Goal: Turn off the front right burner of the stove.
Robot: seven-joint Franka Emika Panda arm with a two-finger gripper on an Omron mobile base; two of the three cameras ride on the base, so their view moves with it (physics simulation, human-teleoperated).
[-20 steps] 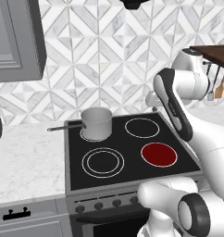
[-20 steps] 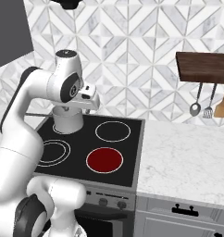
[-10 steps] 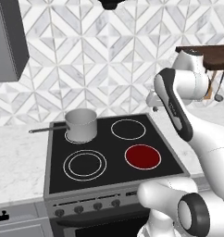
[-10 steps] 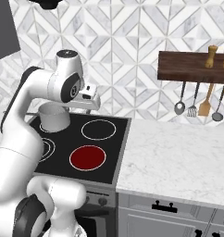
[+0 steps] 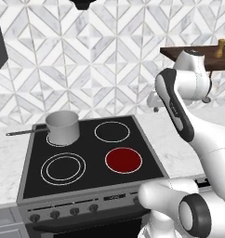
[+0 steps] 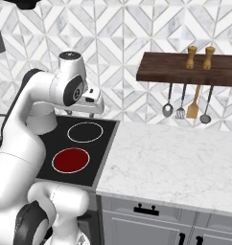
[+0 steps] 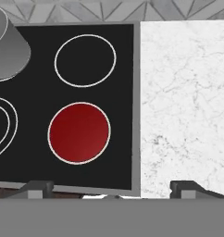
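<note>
The front right burner [image 5: 123,159] glows deep red inside one thin white ring on the black glass stove [image 5: 93,148]. It shows again in the right base view as the burner [image 6: 70,160] and in the hand view as the burner [image 7: 79,133]. The grey front panel carries small dark knobs [image 5: 54,214]. My gripper [image 6: 90,111] hangs high over the stove's right front edge, well above the glass. In the hand view the gripper [image 7: 113,189] is open, its fingertips [image 7: 37,187] far apart with nothing between them.
A steel saucepan [image 5: 62,126] with a long handle stands on the back left zone. A white marble counter [image 6: 175,158] runs to the right of the stove. Above it a wooden shelf [image 6: 190,67] holds hanging utensils. Grey cabinet drawers [image 6: 146,220] lie below.
The whole scene has slid left in both base views, so the base has driven to the right. The arm keeps the same pose and the burner stays red.
</note>
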